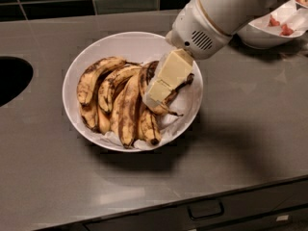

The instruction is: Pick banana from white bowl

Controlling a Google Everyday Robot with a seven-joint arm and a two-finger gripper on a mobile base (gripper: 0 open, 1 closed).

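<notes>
The white bowl [126, 43] sits on the grey counter, lined with crumpled white paper and holding several overripe bananas. The strongly arched banana [162, 109] lies at the right of the pile, with its dark patch at the far end and a thin dark tip pointing right. My gripper [162, 86] reaches down from the upper right to above the bowl. It sits right over the middle of this banana and hides that part. The straighter brown-streaked bananas [126, 110] lie to its left.
A smaller white bowl [263, 33] with red bits stands at the back right, partly behind my arm. A dark round opening [10, 80] is in the counter at the left. The counter's front edge with a drawer handle [206, 210] runs along the bottom. A dark tiled wall is behind.
</notes>
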